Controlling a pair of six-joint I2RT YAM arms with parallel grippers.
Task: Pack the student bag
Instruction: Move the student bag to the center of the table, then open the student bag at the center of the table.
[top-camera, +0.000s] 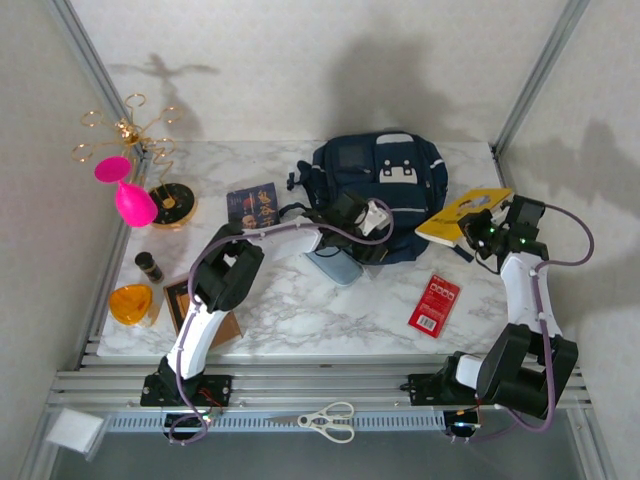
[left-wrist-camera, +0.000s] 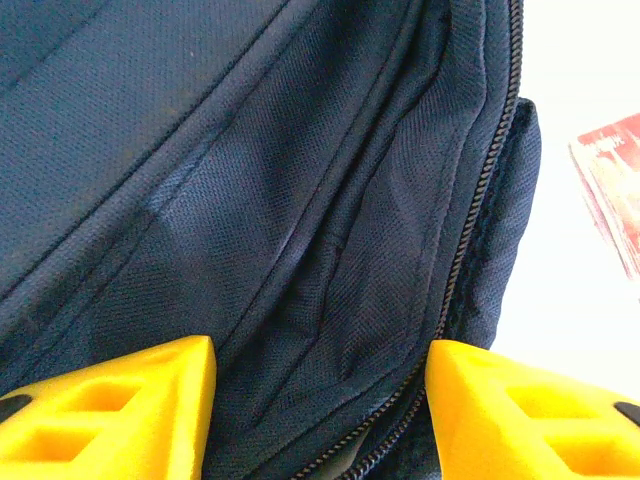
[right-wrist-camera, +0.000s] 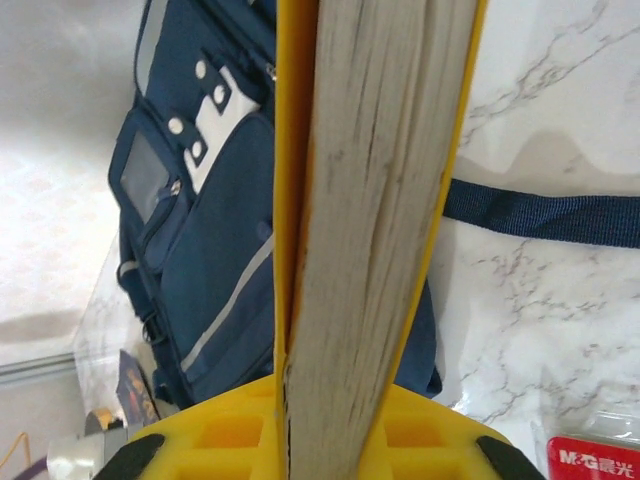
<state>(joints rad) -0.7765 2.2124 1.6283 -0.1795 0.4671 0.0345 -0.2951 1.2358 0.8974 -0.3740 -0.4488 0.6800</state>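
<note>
The student bag (top-camera: 385, 190) lies at the far centre of the bench (top-camera: 300, 310). Beside it, the right tool (top-camera: 487, 232) is clamped on a yellow book (top-camera: 462, 215). The left tool (left-wrist-camera: 320, 350), jaws apart, sits over the bag's zip (left-wrist-camera: 470, 230). It should pull that opening wide before the book goes in.

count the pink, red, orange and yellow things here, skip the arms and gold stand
pink: 1, cup
red: 1, packet
orange: 1, bowl
yellow: 1, held book
total: 4
</note>
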